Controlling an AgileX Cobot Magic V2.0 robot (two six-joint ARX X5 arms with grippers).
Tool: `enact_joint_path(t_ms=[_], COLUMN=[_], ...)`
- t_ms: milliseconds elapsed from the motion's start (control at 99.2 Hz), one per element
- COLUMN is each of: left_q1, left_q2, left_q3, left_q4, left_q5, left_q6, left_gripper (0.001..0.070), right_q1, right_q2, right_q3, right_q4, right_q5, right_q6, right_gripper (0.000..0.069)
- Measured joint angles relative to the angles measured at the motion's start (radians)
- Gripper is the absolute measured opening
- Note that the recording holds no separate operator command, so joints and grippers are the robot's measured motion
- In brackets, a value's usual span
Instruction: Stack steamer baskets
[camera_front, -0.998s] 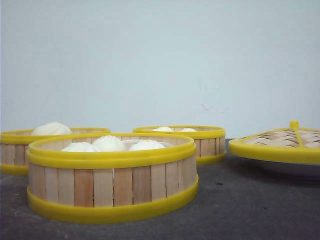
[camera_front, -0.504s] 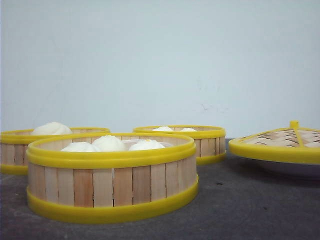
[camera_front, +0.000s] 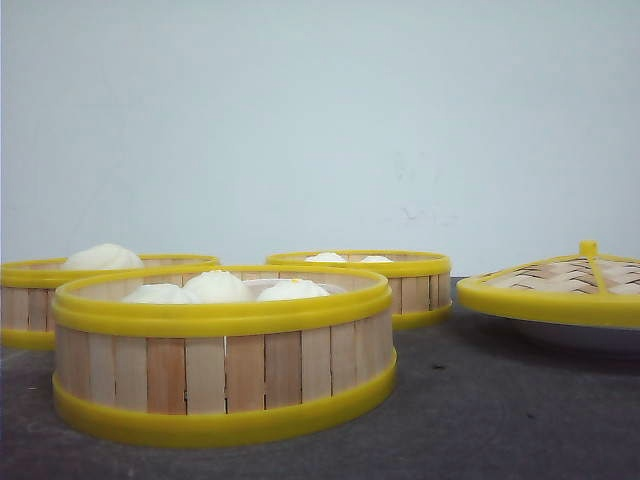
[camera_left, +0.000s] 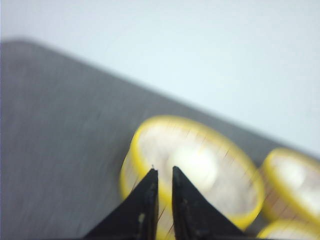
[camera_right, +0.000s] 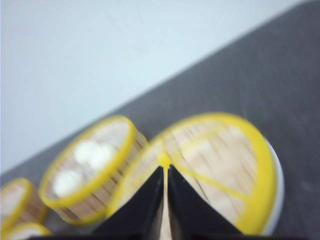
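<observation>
Nearest steamer basket (camera_front: 225, 355) sits front and centre; a second basket (camera_front: 30, 300) lies behind on the left, a third basket (camera_front: 405, 285) behind on the right (buns (camera_front: 220, 288) inside each). Far right, the lid (camera_front: 560, 285) rests on a plate (camera_front: 590, 338).

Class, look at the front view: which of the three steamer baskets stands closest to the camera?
The middle basket: it looks largest and partly hides the left basket; the right basket sits farther back.
</observation>
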Motion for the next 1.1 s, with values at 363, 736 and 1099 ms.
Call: enact_joint_path(t_ms=[363,736,1099], left_q1=[0.0,-0.023,-0.052], left_q2=[0.465,0.595,0.629], left_q3=[0.551,0.748,0.748], left_q4=[-0.23,-0.325,-0.343], left_q5=[0.058,0.061,0.142], left_q6=[0.117,0.211,0.218], left_gripper=[0.0022,0.0316,0.0421], right_q1=[0.026,0.14,0.213], right_q2=[0.461,0.651,0.831], right_q3=[0.6,0.89,0.972], right_q4=[-0.227,-0.405,-0.351], right_q5=[-0.019,0.004,-0.028], right_q6=[-0.271,-0.449,-0.423], right_gripper=[0.0008,0.0353,0.0481])
